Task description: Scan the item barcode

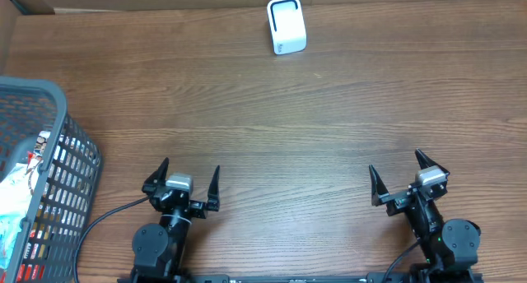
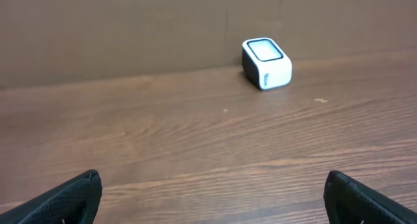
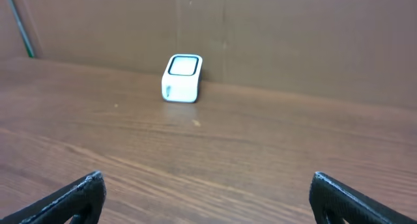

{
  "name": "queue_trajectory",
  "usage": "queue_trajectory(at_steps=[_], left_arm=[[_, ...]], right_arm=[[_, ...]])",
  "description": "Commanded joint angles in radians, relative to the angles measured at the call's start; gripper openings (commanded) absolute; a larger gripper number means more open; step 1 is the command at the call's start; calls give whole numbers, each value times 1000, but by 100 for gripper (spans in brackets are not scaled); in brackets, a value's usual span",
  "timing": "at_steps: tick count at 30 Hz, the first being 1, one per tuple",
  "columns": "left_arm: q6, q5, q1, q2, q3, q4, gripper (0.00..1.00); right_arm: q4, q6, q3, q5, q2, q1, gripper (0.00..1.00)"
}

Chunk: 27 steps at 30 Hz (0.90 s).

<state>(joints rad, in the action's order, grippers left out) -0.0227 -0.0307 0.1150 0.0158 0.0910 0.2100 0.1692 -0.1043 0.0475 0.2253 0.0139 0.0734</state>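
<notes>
resting well beyond spread left pincer and right pincer: white scanner

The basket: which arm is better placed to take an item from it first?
Left, most likely. The left fingers, open, are near the basket; the right fingers are far across the table.

A white scanner stands on the wooden table against the brown wall, beyond 2 wide-apart black fingertips.

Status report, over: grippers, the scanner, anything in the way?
Left gripper open, empty. Right gripper open, empty. Scanner at far table edge, untouched; items in basket, far left. Nothing between arms and scanner.
</notes>
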Motion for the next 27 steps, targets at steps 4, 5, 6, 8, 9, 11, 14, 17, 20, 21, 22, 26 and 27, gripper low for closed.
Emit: queue_trajectory(at_steps=[4,5,6,8,9,11,14,17,20,21,22,26,27], left_arm=[[37,41,-5,25,151,69,100],[38,41,-5,38,170,76,100],[38,41,-5,53,190,83,99],[41,37,-5,88,229,99,100],[50,37,-5,106,249,108,99],[53,31,-5,151,291,127,100],[53,2,-5,253,368,154,100],[53,-34,-5,336,427,172,100],[53,-50,-5,417,485,183,100],[53,-50,-5,444,507,187,100],[53,-51,-5,472,531,193,100],[53,-51,-5,554,607,232,100],[53,-51,-5,571,616,236,99]], right_arm=[[78,30,132,17,-11,6,100],[92,30,146,27,-11,6,100],[109,29,163,41,-11,6,100],[141,30,192,56,-11,6,100],[165,30,210,67,-11,6,100],[203,48,238,68,-10,6,100],[266,79,287,69,-2,6,100],[300,79,322,69,18,6,100],[313,79,354,84,49,6,100],[313,79,362,92,61,6,100],[314,82,372,96,76,6,100],[312,82,393,103,144,6,100],[312,82,393,102,160,6,100]])
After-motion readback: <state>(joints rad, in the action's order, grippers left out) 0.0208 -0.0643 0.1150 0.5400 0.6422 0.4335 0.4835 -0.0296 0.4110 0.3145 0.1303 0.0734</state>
